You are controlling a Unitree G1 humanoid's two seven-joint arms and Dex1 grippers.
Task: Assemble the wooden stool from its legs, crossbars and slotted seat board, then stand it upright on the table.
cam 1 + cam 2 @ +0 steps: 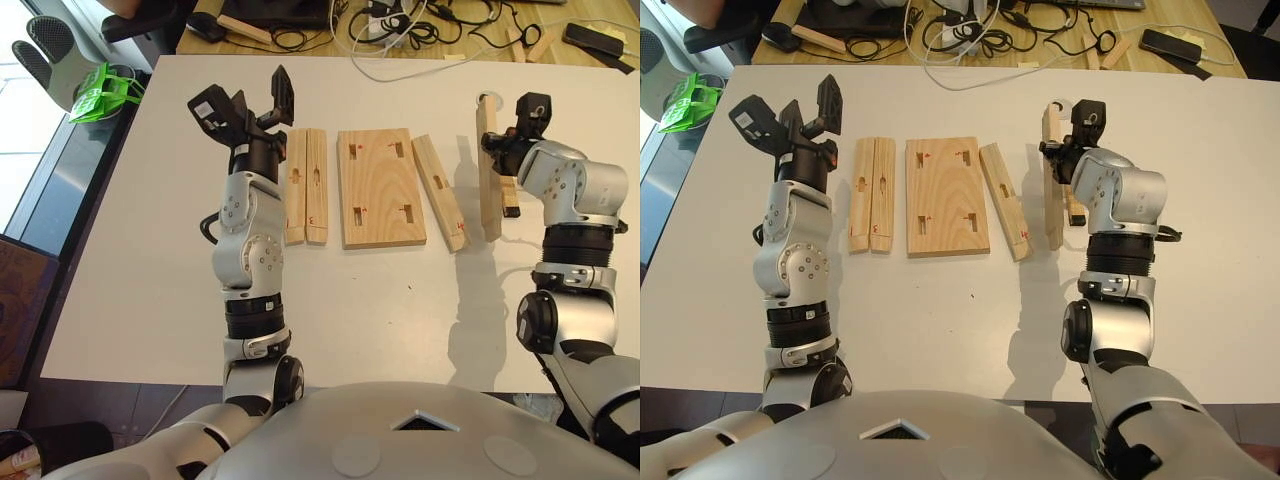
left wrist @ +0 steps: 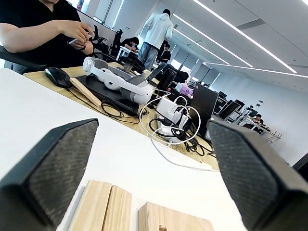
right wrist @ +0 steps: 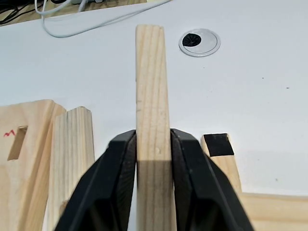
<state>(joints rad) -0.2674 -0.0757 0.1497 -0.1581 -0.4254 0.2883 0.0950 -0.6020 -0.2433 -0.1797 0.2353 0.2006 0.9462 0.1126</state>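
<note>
Pinching a wooden leg (image 3: 150, 72), your right hand (image 3: 153, 159) hangs over the bench (image 1: 150, 250); your left hand (image 1: 243, 95) hovers spread.

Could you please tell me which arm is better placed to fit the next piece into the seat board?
Right, probably: the right gripper is shut on a wooden bar, while the left gripper hangs open and empty.

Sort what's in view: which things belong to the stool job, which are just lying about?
Stool job: seat board, two planks left of it, slanted plank right of it, gripped bar.
Lying about: cables, green bag, mouse, headset, grommet.
</note>
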